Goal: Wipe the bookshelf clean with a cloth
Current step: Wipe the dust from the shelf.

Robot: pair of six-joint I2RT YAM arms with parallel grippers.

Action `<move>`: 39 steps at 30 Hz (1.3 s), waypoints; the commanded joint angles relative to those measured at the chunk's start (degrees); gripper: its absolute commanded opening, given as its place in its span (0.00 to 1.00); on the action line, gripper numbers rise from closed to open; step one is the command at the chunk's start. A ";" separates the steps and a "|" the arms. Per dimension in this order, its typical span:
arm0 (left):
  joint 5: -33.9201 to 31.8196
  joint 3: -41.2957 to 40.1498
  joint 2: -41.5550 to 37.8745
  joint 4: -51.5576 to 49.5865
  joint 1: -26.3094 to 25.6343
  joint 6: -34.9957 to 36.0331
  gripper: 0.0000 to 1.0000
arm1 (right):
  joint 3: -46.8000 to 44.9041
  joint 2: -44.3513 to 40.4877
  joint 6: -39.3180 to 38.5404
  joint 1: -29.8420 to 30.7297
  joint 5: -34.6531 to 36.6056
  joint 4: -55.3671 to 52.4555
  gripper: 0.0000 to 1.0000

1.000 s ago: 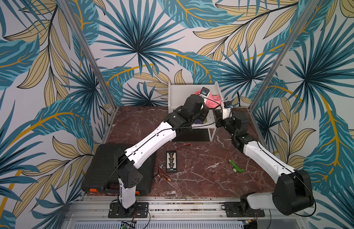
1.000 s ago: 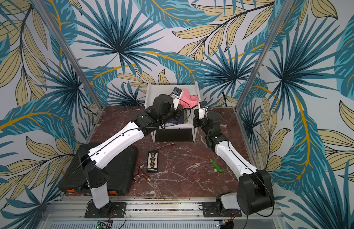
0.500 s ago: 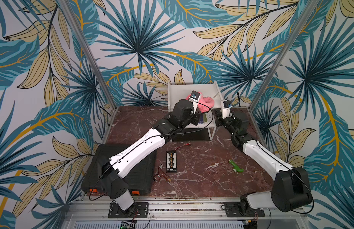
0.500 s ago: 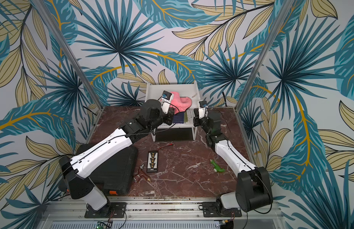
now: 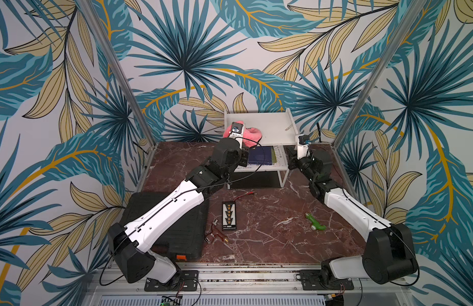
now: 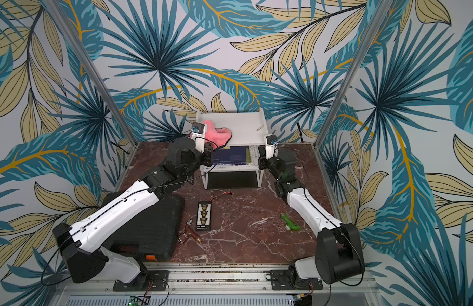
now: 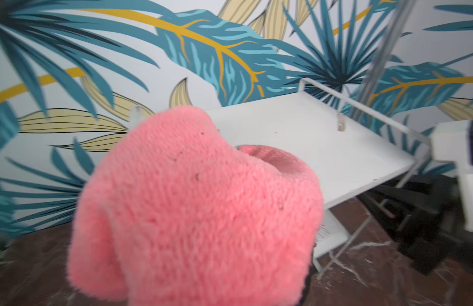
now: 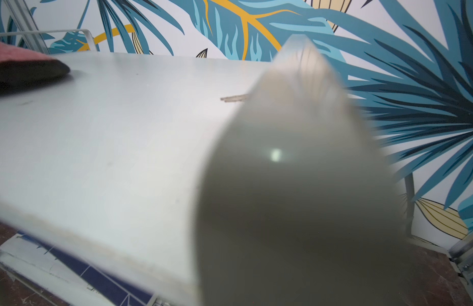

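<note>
One cloth (image 5: 252, 133): pink, fluffy, soft, light; bunches up easy.
Cloth place: lower left corner of the white top board (image 6: 243, 125), upper middle of both top views.
Best hold: fat pinch on a bunched fold, not the thin dark edge; likely holds better.
Left hand (image 5: 238, 135): closed on the cloth, fingers buried in fluff.
Right hand (image 5: 299, 149): just beside the bookshelf (image 5: 272, 127), right edge; open or closed, cannot tell.
Bookshelf: stiff, thin legs, likely light; could slide if shoved.
</note>
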 commanded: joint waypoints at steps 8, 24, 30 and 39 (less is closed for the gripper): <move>-6.35 -7.79 -7.70 -0.14 2.35 -2.66 0.00 | -9.41 -10.88 -2.76 0.49 0.13 -3.04 0.56; -14.56 -5.31 -4.90 -5.45 6.12 0.21 0.00 | -9.31 -6.01 7.34 0.55 -11.27 5.36 0.78; -8.27 -4.65 -5.29 -2.85 6.64 -0.88 0.00 | -10.12 -6.33 10.50 0.60 -9.09 6.26 0.79; 17.66 7.93 8.74 3.70 -0.99 -6.67 0.00 | -9.68 -5.62 12.92 0.54 -2.85 2.16 0.77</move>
